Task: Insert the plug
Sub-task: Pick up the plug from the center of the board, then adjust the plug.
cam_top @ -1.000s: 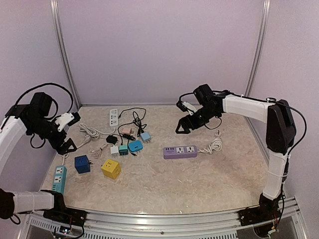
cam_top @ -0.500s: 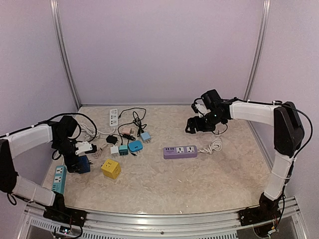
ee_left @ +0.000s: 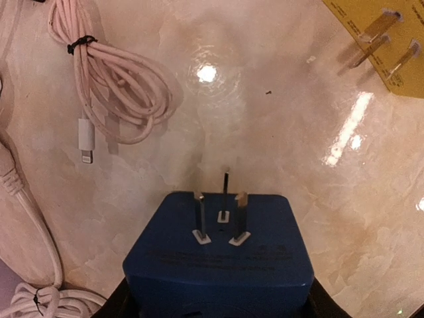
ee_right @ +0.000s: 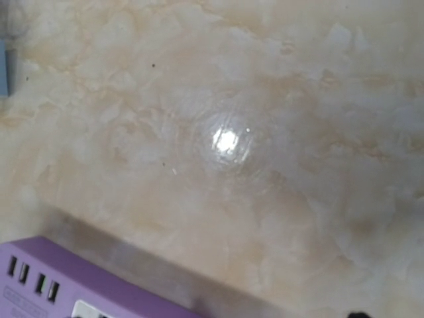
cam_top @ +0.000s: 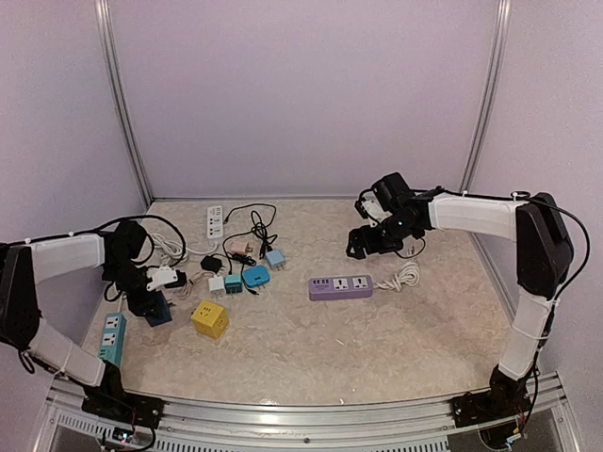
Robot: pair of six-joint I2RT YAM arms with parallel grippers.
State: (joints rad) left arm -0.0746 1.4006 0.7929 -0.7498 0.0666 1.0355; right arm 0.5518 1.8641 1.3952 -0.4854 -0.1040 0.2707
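A dark blue cube plug [cam_top: 157,309] with three metal prongs sits at the table's left. My left gripper [cam_top: 151,305] is shut on it. In the left wrist view the blue cube plug [ee_left: 218,258] fills the space between the black fingers [ee_left: 122,306], prongs pointing to the top of the view. The purple power strip [cam_top: 340,287] lies flat at mid table, and its corner [ee_right: 66,285] shows in the right wrist view. My right gripper [cam_top: 361,243] hovers open behind the strip, holding nothing. Its fingers are out of the right wrist view.
A yellow cube adapter [cam_top: 209,319] lies right of the blue one. Small adapters [cam_top: 254,276] and black cables cluster behind. A white strip [cam_top: 215,221] lies at the back left, a teal strip [cam_top: 111,339] at the near left. White cable coils [ee_left: 112,86] lie beside the left gripper.
My left arm swung down from the left wall to the blue cube plug and its jaws closed on it. The right gripper drifted right, then slightly back towards the purple strip.
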